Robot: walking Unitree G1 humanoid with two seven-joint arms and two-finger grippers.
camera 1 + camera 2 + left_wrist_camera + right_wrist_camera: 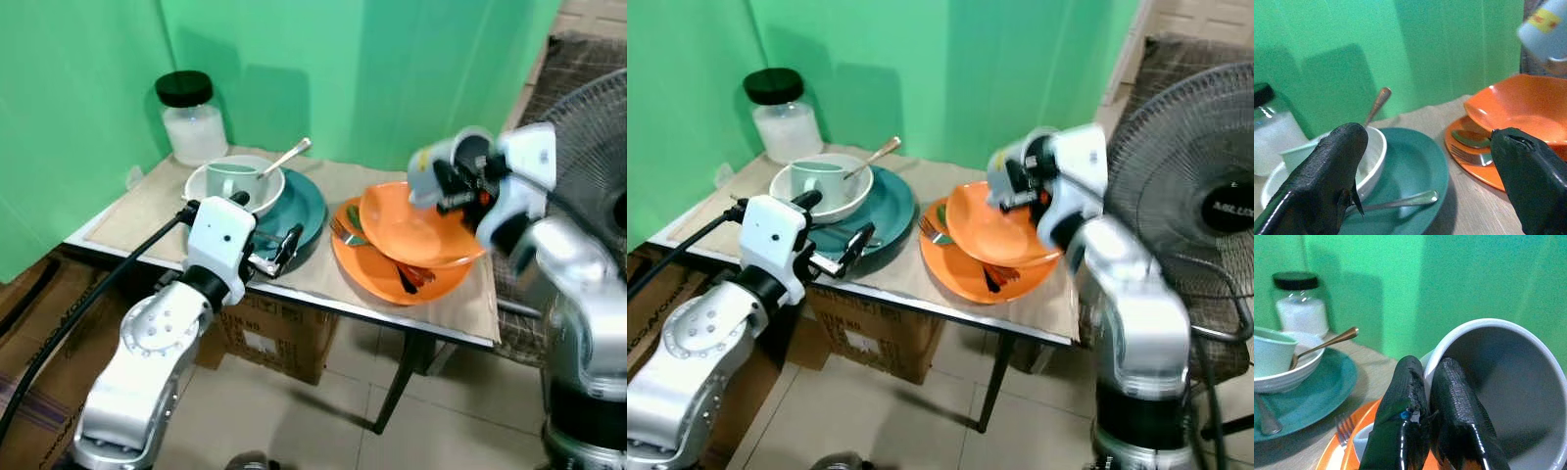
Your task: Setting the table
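Holding a white cup [1508,396] by its rim, the right gripper [1430,396] hangs over the orange bowl [416,230].
This bowl sits on an orange plate [377,269] with a fork [933,231] on the worktop [147,211]. Beside it, the left gripper [1425,196] is spread wide near the teal plate [1418,171], which carries a white bowl [235,186].

Light is bright, even and soft, tinted by the green wall [392,69]. The jar [193,117] throws a diffuse shadow on the wall toward 2 o'clock, so light arrives from about 8 o'clock. The right gripper [460,181] is smeared by motion blur in the head views. In the wrist views the near black fingers [1327,181] sit sharp, in focus.
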